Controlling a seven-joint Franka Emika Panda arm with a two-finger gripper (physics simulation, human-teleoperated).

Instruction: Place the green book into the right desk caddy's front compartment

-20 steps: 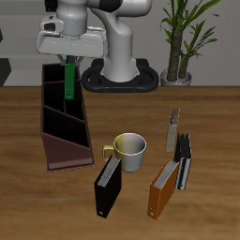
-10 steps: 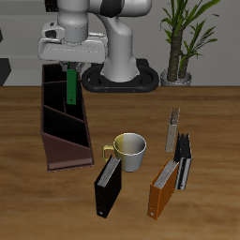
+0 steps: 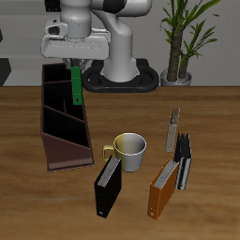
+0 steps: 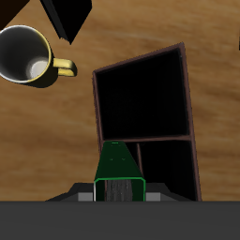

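Observation:
My gripper (image 3: 73,64) is shut on the green book (image 3: 74,86) and holds it upright by its top end, hanging over the right desk caddy (image 3: 58,127), above its farther compartments. The caddy is a long dark reddish-brown open box with slanted dividers, running from the back toward the table's front edge. In the wrist view the green book (image 4: 119,167) hangs from the gripper (image 4: 119,190) over the caddy's dark compartments (image 4: 189,103). The book's lower end is above the caddy's rim, apart from it.
A white mug with a yellow handle (image 3: 129,150) stands beside the caddy's front end. A black book (image 3: 108,187) and an orange book (image 3: 164,187) stand near the front edge. More books (image 3: 184,161) stand beyond them. A potted plant (image 3: 178,42) is at the back.
The gripper has shifted a little sideways across the caddy, with the green book still held in it. Nothing else has moved.

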